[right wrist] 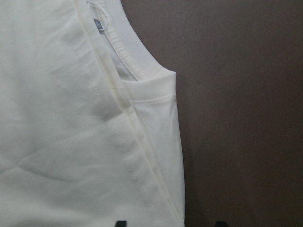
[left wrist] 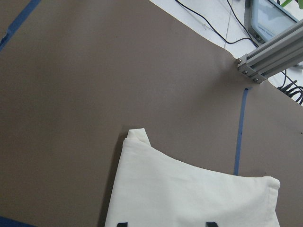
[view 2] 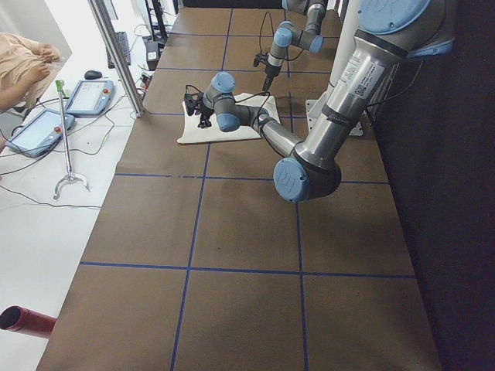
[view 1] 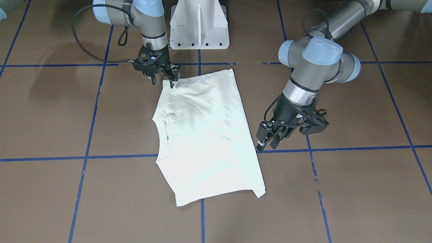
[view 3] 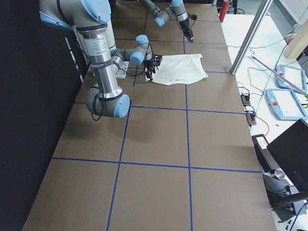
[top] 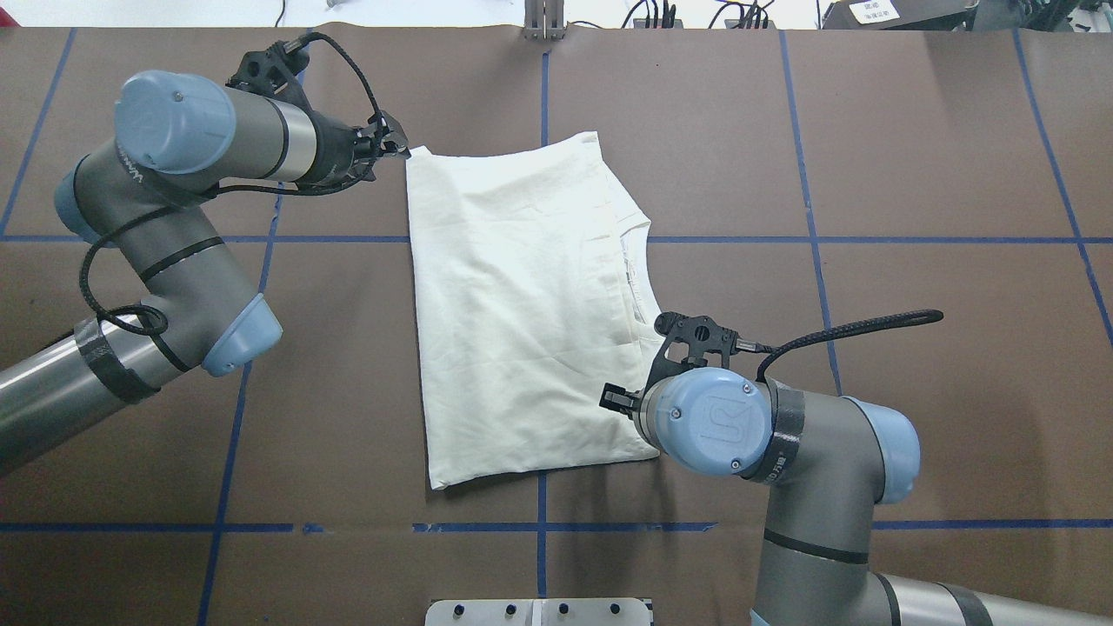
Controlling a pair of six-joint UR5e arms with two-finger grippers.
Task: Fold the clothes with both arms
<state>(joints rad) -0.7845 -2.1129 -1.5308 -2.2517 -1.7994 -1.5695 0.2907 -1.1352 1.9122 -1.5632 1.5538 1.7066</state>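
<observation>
Your right gripper (view 1: 163, 80) points straight down, jaws apart, at the folded T-shirt's (view 1: 206, 135) corner nearest the table's (view 1: 354, 189) robot-side edge. Your left gripper (view 1: 269, 141), likewise spread, hangs tilted beside the shirt's opposite edge, mid-table.

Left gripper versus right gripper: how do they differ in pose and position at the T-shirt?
The left gripper is tilted, just off the T-shirt's folded side; the right gripper points down at its shoulder corner, straddling the edge. Both are open, neither holding cloth.
</observation>
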